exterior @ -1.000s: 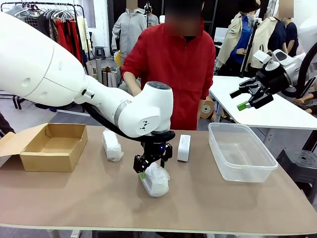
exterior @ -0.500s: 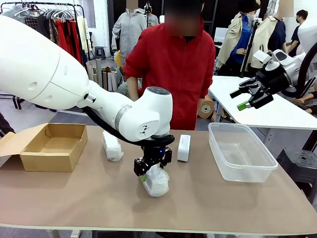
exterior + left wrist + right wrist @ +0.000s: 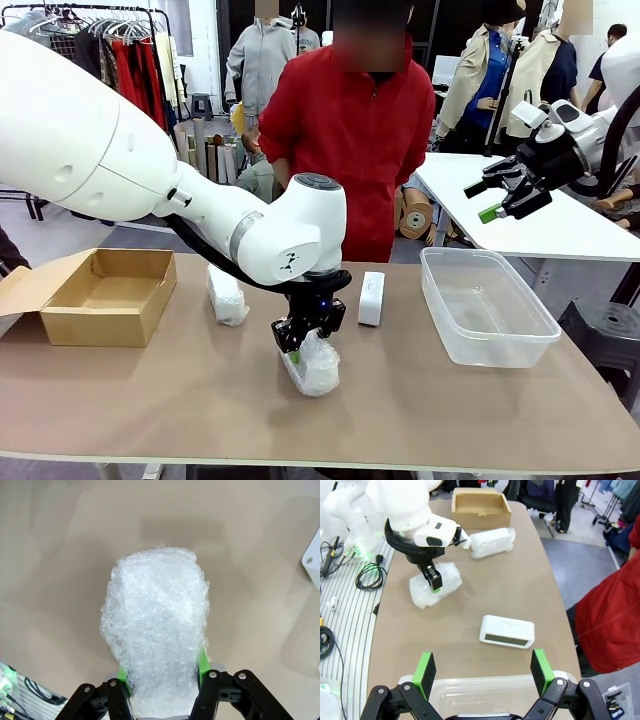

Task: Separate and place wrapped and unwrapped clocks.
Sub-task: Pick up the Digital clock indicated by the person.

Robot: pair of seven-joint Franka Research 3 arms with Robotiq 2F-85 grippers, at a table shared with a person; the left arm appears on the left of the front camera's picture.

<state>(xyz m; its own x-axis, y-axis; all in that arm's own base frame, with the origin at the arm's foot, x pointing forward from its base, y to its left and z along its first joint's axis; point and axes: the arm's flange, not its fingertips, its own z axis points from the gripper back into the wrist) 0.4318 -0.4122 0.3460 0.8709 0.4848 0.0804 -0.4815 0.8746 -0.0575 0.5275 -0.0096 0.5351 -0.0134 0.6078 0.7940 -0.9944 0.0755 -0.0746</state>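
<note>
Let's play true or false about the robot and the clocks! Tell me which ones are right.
The left gripper is shut on a wrapped clock. True.
The other wrapped clock lies on the table near the cardboard box. True.
The bare white clock is inside the cardboard box. False: it sits on the table beside the clear tub.
The right gripper is carrying the clear tub. False: it hangs open in the air, holding nothing.

Clothes rack [image 3: 110, 40] back left, white side table [image 3: 540, 225] right, grey floor [image 3: 70, 232]
</note>
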